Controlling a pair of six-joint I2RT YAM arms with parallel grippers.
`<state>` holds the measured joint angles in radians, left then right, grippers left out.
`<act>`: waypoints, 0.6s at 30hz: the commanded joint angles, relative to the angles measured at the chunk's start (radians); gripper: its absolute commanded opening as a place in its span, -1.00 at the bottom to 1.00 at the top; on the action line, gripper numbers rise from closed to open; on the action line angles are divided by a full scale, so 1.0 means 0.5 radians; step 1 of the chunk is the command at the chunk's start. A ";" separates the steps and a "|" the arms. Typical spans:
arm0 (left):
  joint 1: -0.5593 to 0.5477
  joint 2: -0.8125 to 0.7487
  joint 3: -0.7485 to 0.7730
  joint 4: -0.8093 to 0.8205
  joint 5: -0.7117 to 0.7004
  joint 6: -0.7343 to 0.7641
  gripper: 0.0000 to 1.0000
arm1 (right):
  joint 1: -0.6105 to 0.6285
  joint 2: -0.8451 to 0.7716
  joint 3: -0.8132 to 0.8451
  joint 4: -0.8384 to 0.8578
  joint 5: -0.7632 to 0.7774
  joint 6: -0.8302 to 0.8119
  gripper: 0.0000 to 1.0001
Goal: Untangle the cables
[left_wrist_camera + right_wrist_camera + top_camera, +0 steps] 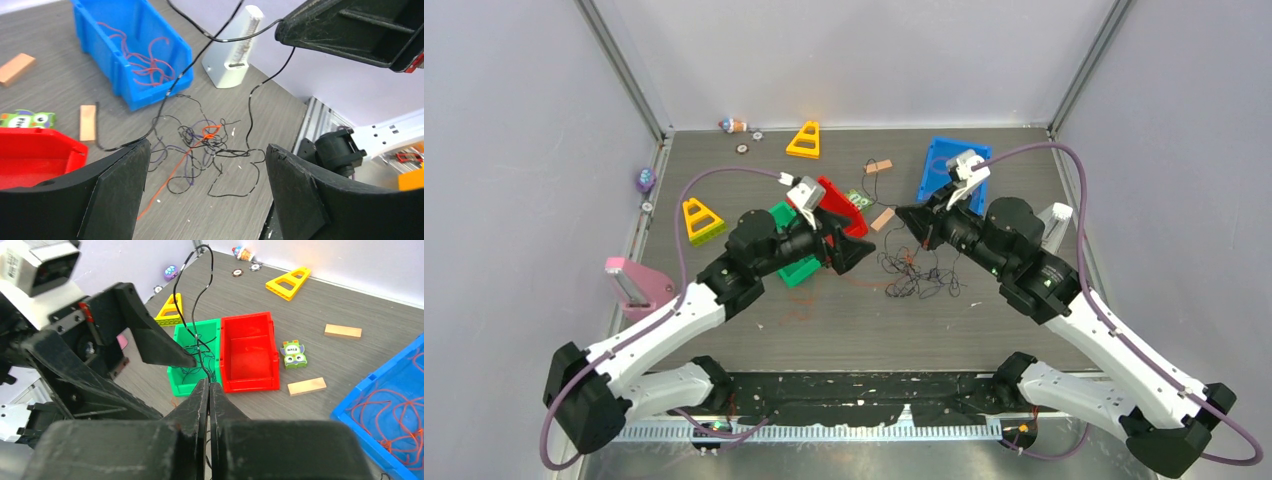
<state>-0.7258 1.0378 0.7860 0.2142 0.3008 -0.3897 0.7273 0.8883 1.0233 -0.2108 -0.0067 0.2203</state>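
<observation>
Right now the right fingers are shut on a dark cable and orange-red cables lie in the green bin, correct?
No: the orange-red cables lie in the blue bin, as the left wrist view shows. The right fingers are shut on a dark cable.

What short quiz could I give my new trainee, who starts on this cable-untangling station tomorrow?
1. True or false: the left gripper is open.
2. Which bin holds orange-red cables? A) red B) blue bin C) green
3. Fill in: the right gripper is shut on a ____.
Key: 1 true; 2 B; 3 black cable.
</observation>
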 commanded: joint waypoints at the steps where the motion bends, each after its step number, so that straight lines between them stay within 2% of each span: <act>1: -0.055 0.097 0.125 0.307 0.112 -0.052 0.72 | 0.009 0.014 0.102 0.108 -0.090 0.058 -0.90; 8: -0.066 0.164 0.184 0.326 0.167 0.000 0.74 | 0.009 0.034 0.094 0.127 -0.119 0.080 -0.89; 11: -0.102 0.253 0.233 0.338 0.223 -0.025 0.61 | 0.008 0.046 0.088 0.146 -0.121 0.083 -0.89; 13: -0.122 0.303 0.253 0.353 0.219 -0.038 0.37 | 0.009 0.050 0.083 0.155 -0.132 0.089 -0.90; 16: -0.134 0.368 0.289 0.360 0.221 -0.058 -0.11 | 0.007 0.052 0.080 0.166 -0.152 0.100 -0.89; 17: -0.137 0.387 0.300 0.360 0.227 -0.058 -0.33 | 0.008 0.052 0.080 0.167 -0.157 0.099 -0.89; 18: -0.138 0.407 0.310 0.358 0.233 -0.054 -0.65 | 0.009 0.050 0.078 0.167 -0.156 0.101 -0.90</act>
<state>-0.7868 1.2114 0.8860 0.3428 0.3897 -0.4145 0.7273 0.9165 1.0237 -0.1860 -0.0650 0.2581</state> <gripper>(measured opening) 0.440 0.066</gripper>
